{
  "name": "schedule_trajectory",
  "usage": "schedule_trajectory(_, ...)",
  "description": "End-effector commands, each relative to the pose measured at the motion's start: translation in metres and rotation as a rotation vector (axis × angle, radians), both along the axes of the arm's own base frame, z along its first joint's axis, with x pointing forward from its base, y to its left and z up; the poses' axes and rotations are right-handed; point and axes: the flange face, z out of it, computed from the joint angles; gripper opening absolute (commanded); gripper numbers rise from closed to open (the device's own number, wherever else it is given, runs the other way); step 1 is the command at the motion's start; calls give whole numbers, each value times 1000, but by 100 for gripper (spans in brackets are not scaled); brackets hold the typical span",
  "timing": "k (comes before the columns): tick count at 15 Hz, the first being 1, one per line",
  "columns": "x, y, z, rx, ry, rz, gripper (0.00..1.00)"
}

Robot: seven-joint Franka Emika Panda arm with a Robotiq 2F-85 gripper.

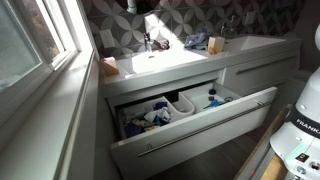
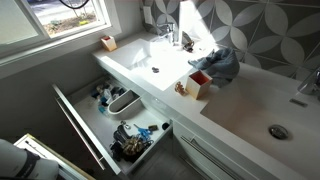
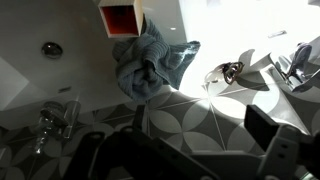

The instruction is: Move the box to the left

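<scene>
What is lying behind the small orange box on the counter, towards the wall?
A crumpled blue-grey cloth lies behind the box, close against it. Whatever is under the cloth is covered and cannot be seen.

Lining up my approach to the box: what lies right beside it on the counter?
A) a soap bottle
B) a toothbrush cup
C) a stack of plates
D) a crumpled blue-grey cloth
D: a crumpled blue-grey cloth lies right beside the box on the counter; the wrist view shows the same pairing.
</scene>
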Motion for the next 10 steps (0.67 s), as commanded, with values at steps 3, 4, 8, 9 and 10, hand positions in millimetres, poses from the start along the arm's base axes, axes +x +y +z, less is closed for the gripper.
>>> schedule_trajectory(3,-1,-75,-77,161,193,-146,100)
schedule_trajectory(4,-3,-88,-94,202,226,-175,100)
schedule_trajectory(8,-14,-104,-127,262,265,-211,100)
schedule_trajectory(9,-13,-113,-137,286,284,-226,100)
schedule_trajectory(10,-11,-118,-142,295,291,-235,100)
